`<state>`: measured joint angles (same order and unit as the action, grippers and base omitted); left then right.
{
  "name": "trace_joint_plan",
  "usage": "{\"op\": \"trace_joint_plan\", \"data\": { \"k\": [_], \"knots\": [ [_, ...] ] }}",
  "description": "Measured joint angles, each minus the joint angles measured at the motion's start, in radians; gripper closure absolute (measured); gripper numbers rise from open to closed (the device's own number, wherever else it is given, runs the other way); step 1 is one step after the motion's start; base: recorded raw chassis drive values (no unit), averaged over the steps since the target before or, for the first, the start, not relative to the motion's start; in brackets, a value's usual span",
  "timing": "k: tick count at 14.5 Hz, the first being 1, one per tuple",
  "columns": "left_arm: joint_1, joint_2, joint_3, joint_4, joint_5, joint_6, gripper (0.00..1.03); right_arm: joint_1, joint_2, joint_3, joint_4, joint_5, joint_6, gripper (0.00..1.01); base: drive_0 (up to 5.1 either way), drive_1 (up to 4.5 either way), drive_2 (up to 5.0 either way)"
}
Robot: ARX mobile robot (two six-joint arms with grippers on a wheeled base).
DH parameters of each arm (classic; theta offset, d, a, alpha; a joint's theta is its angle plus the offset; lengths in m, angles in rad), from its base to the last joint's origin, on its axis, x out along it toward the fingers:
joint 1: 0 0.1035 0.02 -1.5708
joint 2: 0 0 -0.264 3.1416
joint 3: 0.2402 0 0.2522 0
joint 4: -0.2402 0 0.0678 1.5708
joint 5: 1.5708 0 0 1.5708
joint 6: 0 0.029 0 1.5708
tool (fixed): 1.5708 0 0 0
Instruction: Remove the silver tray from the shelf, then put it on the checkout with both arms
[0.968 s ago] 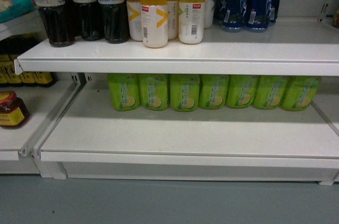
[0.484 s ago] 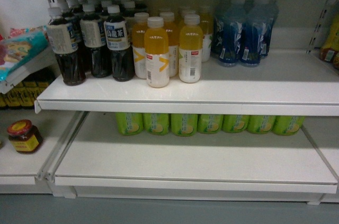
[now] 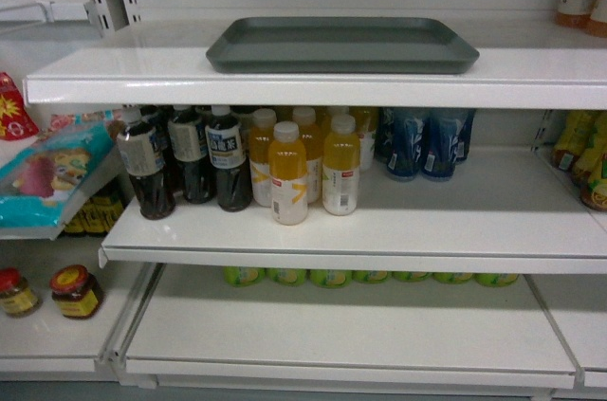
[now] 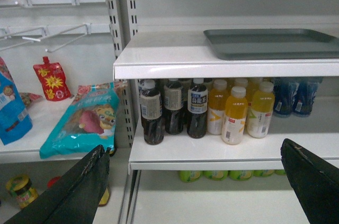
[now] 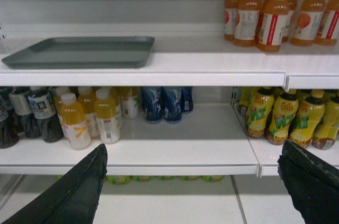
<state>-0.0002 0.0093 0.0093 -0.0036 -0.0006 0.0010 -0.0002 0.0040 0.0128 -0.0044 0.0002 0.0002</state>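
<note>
While resting flat on the shelf (image 3: 531, 74), silver tray (image 3: 341, 44) untouched.
Left jaws (image 4: 196, 181) and right jaws (image 5: 193, 181) spread wide, well below and short of it. Not visible half a second ago; now in head view above the bottles (image 3: 289, 173). Matte grey, low rim, rounded corners.
</note>
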Motion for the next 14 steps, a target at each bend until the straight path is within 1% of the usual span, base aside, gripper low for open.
{"op": "trace_joint_plan", "data": {
  "k": [14],
  "knots": [
    [0.000,0.000,0.000,0.000,0.001,0.000,0.05,0.000,0.000,0.000,0.002,0.000,-0.001,0.03,0.0,0.00,0.0]
  ]
}}
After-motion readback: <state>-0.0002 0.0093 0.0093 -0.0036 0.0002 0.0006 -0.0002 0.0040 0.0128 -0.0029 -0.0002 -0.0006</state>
